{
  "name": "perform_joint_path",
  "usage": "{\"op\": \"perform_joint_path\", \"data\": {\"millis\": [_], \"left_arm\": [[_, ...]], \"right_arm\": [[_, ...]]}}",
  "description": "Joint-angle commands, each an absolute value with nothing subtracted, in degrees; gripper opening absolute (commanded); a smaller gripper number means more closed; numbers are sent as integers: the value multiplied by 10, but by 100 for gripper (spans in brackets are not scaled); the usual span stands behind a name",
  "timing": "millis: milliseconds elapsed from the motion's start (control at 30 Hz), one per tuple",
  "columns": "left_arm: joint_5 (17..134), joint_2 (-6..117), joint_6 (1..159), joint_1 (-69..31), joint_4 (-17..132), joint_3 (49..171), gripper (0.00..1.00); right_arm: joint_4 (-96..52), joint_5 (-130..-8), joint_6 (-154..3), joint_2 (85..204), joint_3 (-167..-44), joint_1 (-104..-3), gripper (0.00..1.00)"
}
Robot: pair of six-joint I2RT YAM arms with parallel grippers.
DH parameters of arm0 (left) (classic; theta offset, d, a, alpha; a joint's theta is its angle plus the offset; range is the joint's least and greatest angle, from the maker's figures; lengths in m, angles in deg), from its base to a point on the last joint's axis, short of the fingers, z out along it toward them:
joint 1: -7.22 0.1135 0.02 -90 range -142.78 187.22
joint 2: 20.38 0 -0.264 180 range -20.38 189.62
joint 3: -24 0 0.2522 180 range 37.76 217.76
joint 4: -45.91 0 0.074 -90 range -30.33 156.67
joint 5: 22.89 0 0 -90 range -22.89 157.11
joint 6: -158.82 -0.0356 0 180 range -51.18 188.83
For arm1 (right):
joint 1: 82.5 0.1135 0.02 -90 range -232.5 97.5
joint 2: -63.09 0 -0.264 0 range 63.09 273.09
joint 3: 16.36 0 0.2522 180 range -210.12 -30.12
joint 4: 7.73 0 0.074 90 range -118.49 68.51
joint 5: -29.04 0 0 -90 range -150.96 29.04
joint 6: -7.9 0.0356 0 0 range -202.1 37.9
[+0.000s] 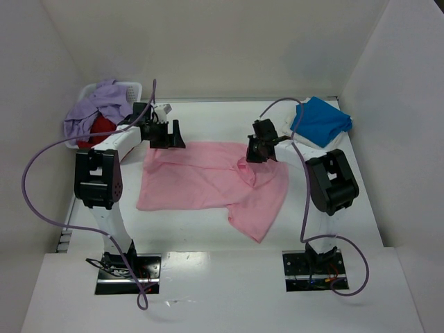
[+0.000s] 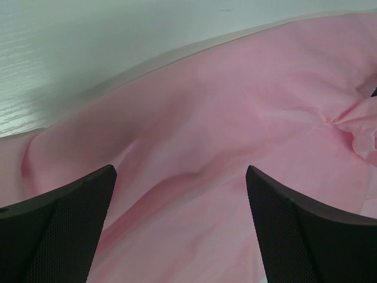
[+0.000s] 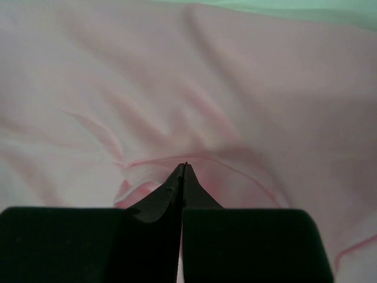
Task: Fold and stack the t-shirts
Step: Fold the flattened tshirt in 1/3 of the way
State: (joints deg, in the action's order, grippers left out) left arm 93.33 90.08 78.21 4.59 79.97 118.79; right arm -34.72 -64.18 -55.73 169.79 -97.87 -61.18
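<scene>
Black R jaws tight on puckered fold of soft pink t-shirt (image 1: 201, 184) — L jaws wide above

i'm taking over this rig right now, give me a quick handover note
Left gripper: jaws open, holding nothing, at the far left corner of the pink t-shirt.
Right gripper: jaws shut, pinching a fold of the pink t-shirt near its far right side.
Pink t-shirt: spread out mid-table, wrinkled, not yet folded.
Blue t-shirt: looks folded, at the far right, lying on something white.
Lavender t-shirt and red t-shirt: bunched in the white basket at the far left.
Done: apparently only the blue one.
Left: fold the pink, then the lavender and red, and stack them all.
</scene>
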Motion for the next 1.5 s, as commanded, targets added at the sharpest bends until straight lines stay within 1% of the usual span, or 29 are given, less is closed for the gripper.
{"op": "perform_joint_path", "data": {"millis": [0, 267, 467, 600, 700, 733, 767, 833, 900, 967, 1000, 1100, 1267, 1467], "left_arm": [[939, 907, 767, 39, 800, 1206, 98], [939, 912, 767, 39, 805, 1212, 98], [939, 918, 767, 39, 810, 1212, 98], [934, 923, 767, 39, 810, 1217, 100], [912, 923, 778, 39, 816, 1217, 100], [888, 923, 787, 39, 816, 1217, 100], [875, 923, 787, 34, 816, 1217, 100], [839, 923, 803, 34, 816, 1217, 100], [794, 916, 824, 28, 802, 1212, 98], [769, 910, 835, 28, 802, 1203, 97], [750, 910, 843, 28, 802, 1203, 95], [709, 915, 850, 28, 807, 1189, 94], [666, 915, 867, 28, 807, 1172, 86], [641, 952, 873, 28, 807, 1199, 83]], "right_arm": [[-325, -653, -549, 1686, -1010, -577, 0], [-335, -684, -531, 1686, -950, -524, 0], [-335, -690, -512, 1626, -901, -500, 0], [-360, -645, -519, 1594, -916, -500, 0], [-375, -618, -525, 1571, -938, -520, 6], [-384, -610, -530, 1564, -948, -539, 11], [-391, -610, -535, 1556, -953, -550, 13], [-391, -592, -542, 1549, -959, -572, 13], [-397, -566, -553, 1556, -966, -601, 13], [-404, -553, -553, 1573, -974, -626, 9], [-411, -542, -553, 1595, -982, -633, 5], [-411, -523, -553, 1627, -982, -640, 0], [-391, -517, -553, 1672, -982, -640, 0], [-385, -517, -548, 1712, -1002, -657, 0]]}}
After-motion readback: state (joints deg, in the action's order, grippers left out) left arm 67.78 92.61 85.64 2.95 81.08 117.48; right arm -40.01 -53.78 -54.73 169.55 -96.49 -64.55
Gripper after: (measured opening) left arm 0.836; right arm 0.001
